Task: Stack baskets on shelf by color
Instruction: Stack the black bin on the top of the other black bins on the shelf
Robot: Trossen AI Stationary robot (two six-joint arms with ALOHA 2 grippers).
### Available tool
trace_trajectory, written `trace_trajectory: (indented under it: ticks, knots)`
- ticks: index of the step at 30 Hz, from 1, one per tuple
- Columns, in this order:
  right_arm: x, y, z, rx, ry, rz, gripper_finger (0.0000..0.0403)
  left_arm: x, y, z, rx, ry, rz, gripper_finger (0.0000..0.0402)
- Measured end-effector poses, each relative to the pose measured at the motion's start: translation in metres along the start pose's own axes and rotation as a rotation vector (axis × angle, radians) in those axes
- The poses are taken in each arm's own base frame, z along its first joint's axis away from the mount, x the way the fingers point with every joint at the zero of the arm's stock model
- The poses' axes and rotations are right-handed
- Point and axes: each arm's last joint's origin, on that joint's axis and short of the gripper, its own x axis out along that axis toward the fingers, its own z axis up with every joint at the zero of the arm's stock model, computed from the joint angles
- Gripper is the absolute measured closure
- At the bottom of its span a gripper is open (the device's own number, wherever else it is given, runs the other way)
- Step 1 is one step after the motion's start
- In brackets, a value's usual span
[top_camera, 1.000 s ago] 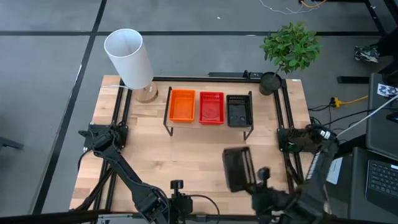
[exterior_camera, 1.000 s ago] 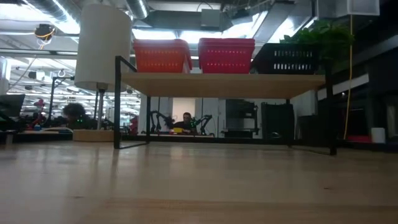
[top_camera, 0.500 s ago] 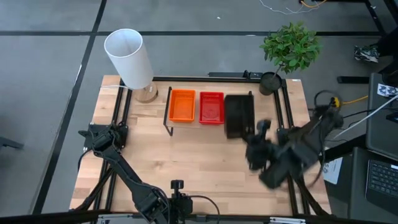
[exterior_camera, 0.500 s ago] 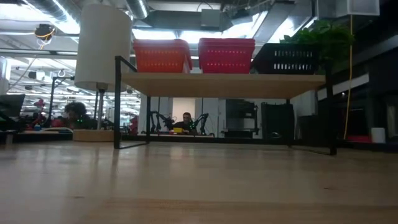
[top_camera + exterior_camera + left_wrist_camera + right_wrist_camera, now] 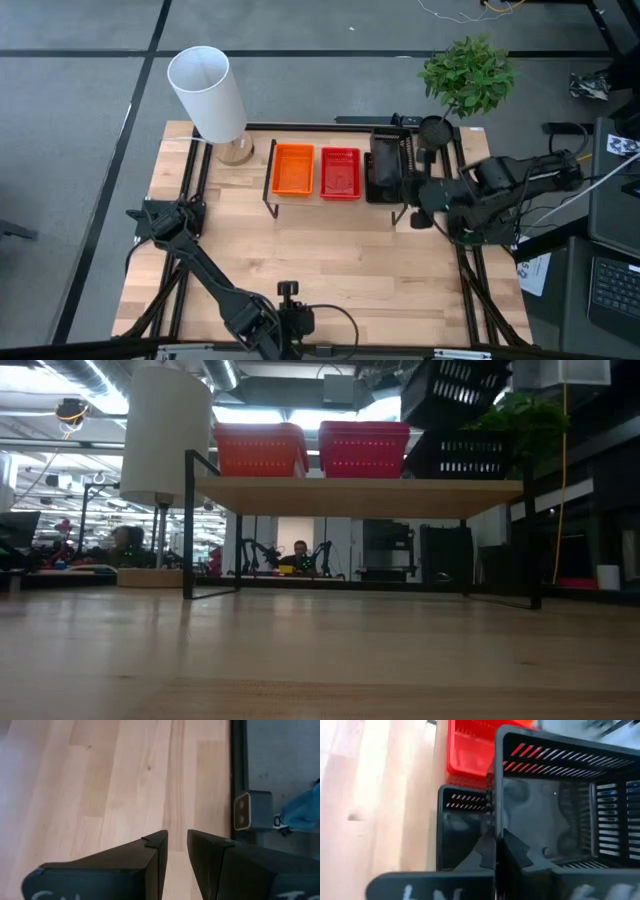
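Desk (image 5: 300,250) of pale wood carries the shelf (image 5: 335,203) at its far side, with orange basket (image 5: 293,169), red basket (image 5: 340,172) and black basket (image 5: 462,457) in a row. Right jaws (image 5: 408,183) are clamped on a second black basket (image 5: 387,165), tilted above the shelved black one. Left jaws (image 5: 177,847) stand slightly apart, empty, over the desk's near edge.

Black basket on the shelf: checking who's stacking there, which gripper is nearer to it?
Right. The right gripper hangs at the black basket on the shelf, holding another black basket; the left gripper waits at the table's near edge.
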Motion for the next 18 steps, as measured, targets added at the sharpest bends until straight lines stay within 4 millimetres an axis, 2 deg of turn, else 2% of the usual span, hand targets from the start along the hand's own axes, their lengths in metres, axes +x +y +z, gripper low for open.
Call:
trace_trajectory:
  ticks: [9,14,18]
  knots:
    - [0.027,-0.003,-0.007,0.057,0.065,0.149,0.0401,0.001,0.002,0.001,-0.001,0.001,0.003,0.0336]
    - [0.03,-0.003,-0.008,0.085,0.067,0.161,0.0401,0.001,0.002,0.001,-0.009,0.001,0.003,0.0336]
    - [0.03,-0.003,-0.008,0.133,0.071,0.156,0.0386,0.002,0.002,0.001,-0.01,0.001,0.003,0.0336]
